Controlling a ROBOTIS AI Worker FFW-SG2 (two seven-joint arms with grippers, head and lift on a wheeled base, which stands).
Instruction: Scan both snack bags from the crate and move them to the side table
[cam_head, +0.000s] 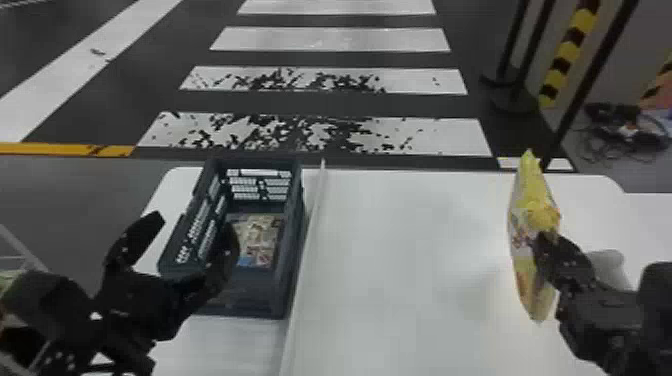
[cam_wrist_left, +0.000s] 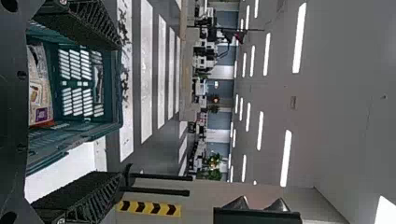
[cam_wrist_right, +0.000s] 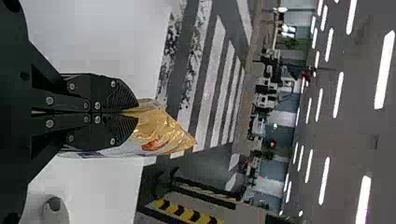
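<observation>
Two grippers stand nearest. The right gripper (cam_head: 545, 240) has its fingers pressed together on a yellow snack bag (cam_head: 530, 212), pinching it at mid-height above the white table (cam_head: 400, 260); the left gripper (cam_head: 196, 227) is spread and empty by the crate (cam_head: 292, 245). Held this way, the yellow bag's long axis runs close to upright, with a broad side turned toward the left arm. Just beyond the right fingers and to their right sits a pale rounded object (cam_head: 607, 267), perhaps the scanner, though its shape is too vague to be sure. The coming move is laying the bag down on the table, work for the right arm, the nearer one. Farther over, the second snack bag (cam_head: 257, 240) lies flat inside the crate, nearer the left gripper.
</observation>
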